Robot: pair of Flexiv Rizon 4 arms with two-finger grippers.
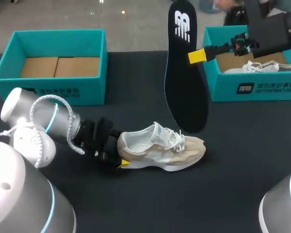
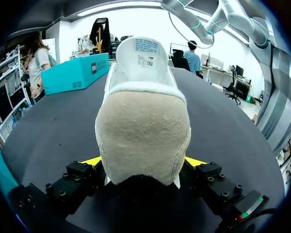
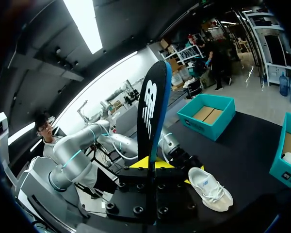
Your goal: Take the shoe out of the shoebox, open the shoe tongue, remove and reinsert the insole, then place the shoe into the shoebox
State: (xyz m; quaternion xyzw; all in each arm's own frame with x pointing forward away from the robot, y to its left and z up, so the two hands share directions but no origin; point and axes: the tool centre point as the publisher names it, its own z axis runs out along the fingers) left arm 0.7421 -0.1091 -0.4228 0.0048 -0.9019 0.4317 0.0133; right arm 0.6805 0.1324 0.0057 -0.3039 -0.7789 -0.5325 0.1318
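Note:
A beige and white shoe (image 1: 160,148) lies on its sole in the middle of the black table, toe to the right. My left gripper (image 1: 112,154) sits at its heel (image 2: 143,136), fingers closed on it from either side, so it is holding the shoe. The tongue (image 2: 145,58) stands up. My right gripper (image 1: 198,56) is shut on a black insole (image 1: 183,68), which hangs upright above the table behind the shoe. In the right wrist view the insole (image 3: 150,116) stands between the yellow tips of the right gripper (image 3: 150,164), with the shoe (image 3: 211,189) below on the table.
An empty teal shoebox (image 1: 56,65) stands at the back left. A second teal shoebox (image 1: 252,85) at the back right holds another shoe (image 1: 262,67). Bare black tabletop (image 1: 184,199) lies in front of the shoe.

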